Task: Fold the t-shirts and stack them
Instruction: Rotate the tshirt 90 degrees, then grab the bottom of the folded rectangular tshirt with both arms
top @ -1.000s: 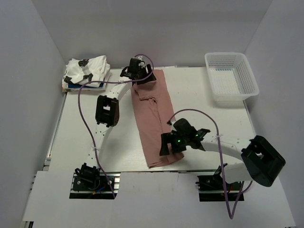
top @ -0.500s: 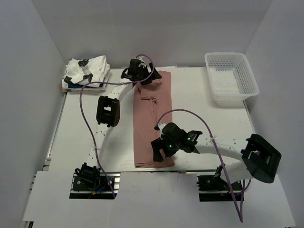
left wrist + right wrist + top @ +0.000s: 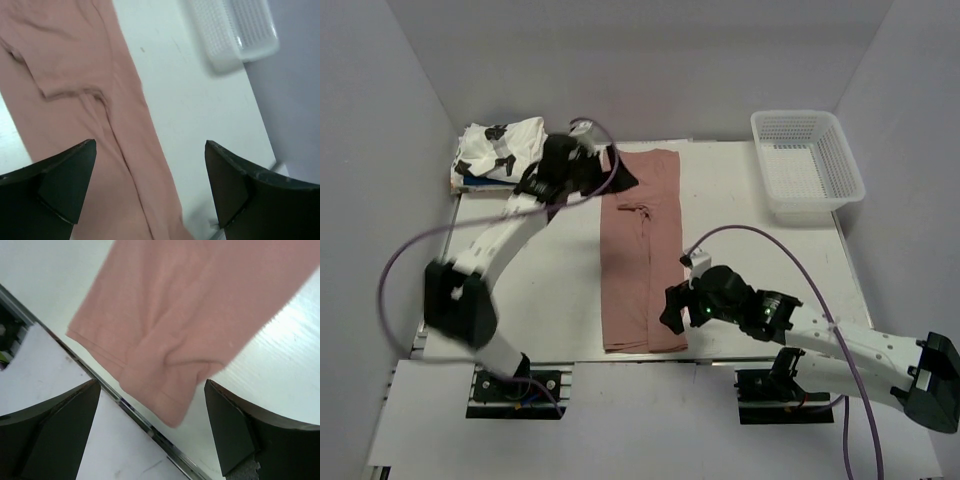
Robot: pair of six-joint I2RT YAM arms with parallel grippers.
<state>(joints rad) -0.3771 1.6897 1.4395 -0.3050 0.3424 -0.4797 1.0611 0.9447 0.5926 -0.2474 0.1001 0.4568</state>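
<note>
Top external view: pink t-shirt (image 3: 640,250) now lies straightened as a long strip, mid-table (image 3: 750,250). L tool (image 3: 616,180) & R tool (image 3: 672,312), both wide, have released it. Lengthwise fold looks done; crosswise fold prob. next.

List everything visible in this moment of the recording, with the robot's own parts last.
dusty-pink cloth t-shirt: one, pink, folded into a long strip down the table's middle
white cloth t-shirt with black print: one, white and black, top of the far-left stack
blue cloth t-shirt: one, blue, edge showing under the white one
white plastic mesh basket: one, white, far right
white table: one, white, under everything
purple cables: two, purple, one per arm
left gripper: one, black, open, over the pink shirt's far end
right gripper: one, black, open, over its near end
</note>
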